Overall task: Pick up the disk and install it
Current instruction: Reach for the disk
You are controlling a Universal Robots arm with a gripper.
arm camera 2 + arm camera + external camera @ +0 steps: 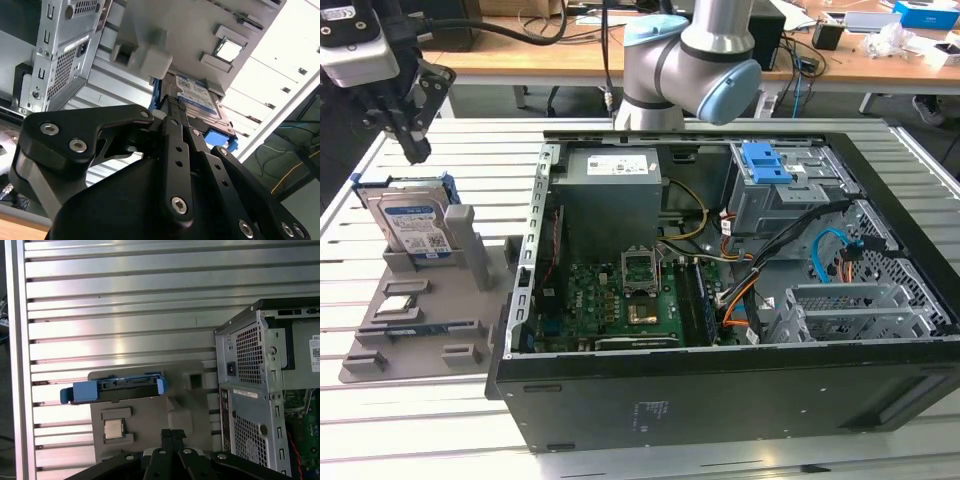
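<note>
- Lying open-sided just beside the grey holder point(380, 355), the computer case point(720, 390) exposes its drive bays.
- The holder's slot keeps the disk point(415, 225) standing on edge, so its upper edge is free to grab.
- The gripper point(417, 152) hangs over the holder near the disk, fingers closed on nothing, not touching it.

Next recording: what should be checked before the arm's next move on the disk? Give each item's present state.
1. Disk standing upright in grey holder: ok.
2. Gripper apart from disk, nothing held: ok.
3. Jaws open for a grasp: not ok, shut.
4. Gripper centred over disk: cannot tell.
5. Computer case lid off, inside exposed: ok.
</note>
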